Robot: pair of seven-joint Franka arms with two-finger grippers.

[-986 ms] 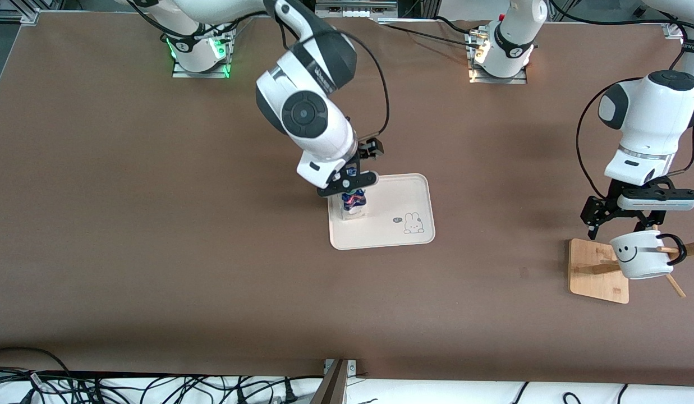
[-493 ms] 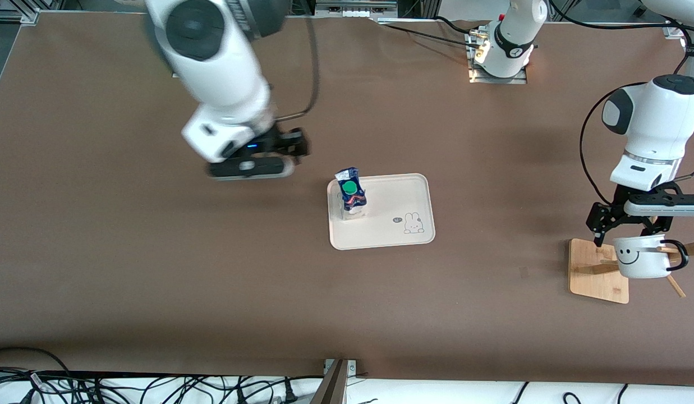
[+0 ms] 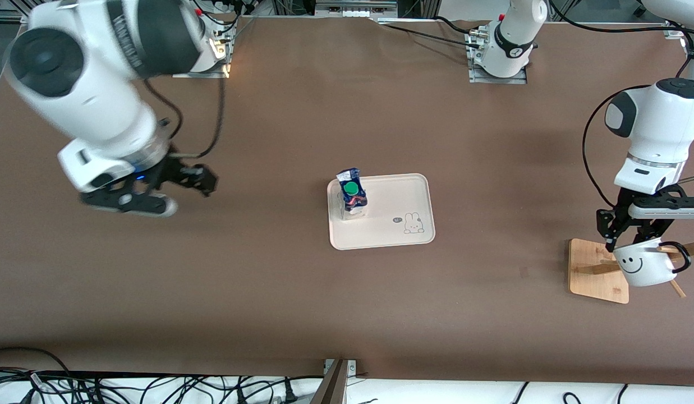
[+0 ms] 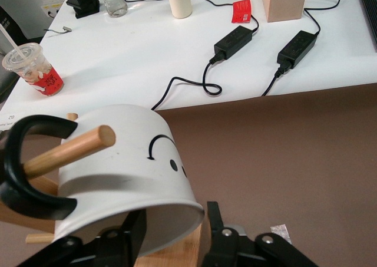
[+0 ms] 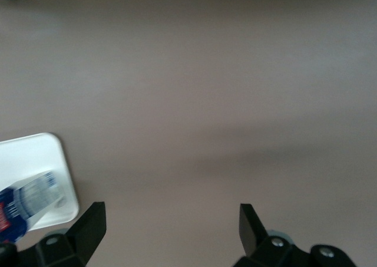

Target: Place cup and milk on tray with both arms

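**Left gripper closing on the mug rim, right one empty**

The black two-finger left gripper (image 3: 633, 240) is closing on the rim of the one white smiley-face mug with a black loop handle (image 3: 645, 267), which hangs on a peg of the single wooden rack (image 3: 598, 270). One blue-topped milk carton with a green cap (image 3: 352, 196) stands upright on the one cream rectangular bunny tray (image 3: 400, 193). The right gripper (image 5: 171, 226) hangs wide open over bare brown table (image 3: 268, 292), holding nothing.

Both robot arms are white with rounded shells and big black round caps at the joints. Thin black cables loop beside them. Each ends in black metal fingers with small silver screws.
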